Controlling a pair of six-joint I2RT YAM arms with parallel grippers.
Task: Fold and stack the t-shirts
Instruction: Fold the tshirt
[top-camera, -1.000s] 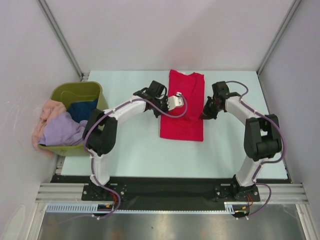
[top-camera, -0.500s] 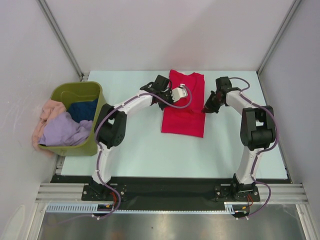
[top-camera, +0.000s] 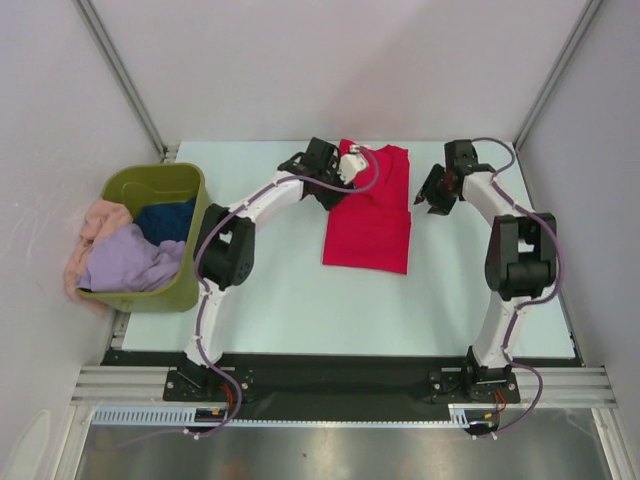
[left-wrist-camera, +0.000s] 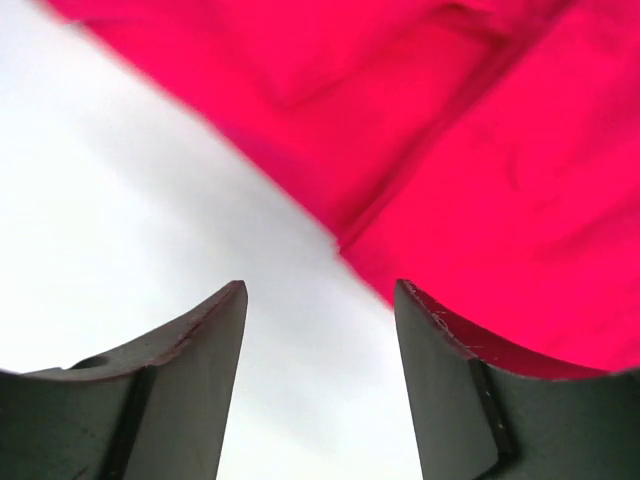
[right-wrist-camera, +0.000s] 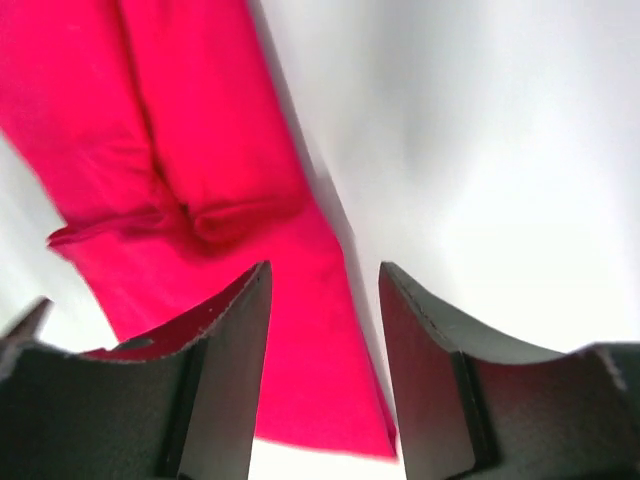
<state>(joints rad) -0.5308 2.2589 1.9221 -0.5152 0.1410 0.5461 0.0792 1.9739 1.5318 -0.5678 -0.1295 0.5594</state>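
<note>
Red cotton catches the eye first from the overhead camera: a bright red short-sleeved t-shirt, folded into a long narrow rectangle, lies flat on the pale table toward the far middle. The left gripper sits over the shirt's far left corner, and from up here its fingers are too small and bunched under the wrist to read. The right gripper hangs just off the shirt's right edge, apart from the cloth. Far left, an olive-green plastic tub holds a lavender t-shirt, a peach-pink t-shirt spilling over its outer side, and a dark blue t-shirt mostly buried, so none shows its full shape. From the left wrist camera, the left gripper stands released, both dark fingers parted with bare table between them; the red shirt fills the upper right, blurred, its edge running diagonally and passing behind the right-hand finger, cut off by the frame. From the right wrist camera, the right gripper is likewise spread and holding nothing; through the gap shows the shirt's long edge against the table. The red shirt covers the left part, with a tucked fold bunched across it, its lower part hidden behind the left-hand finger.
</note>
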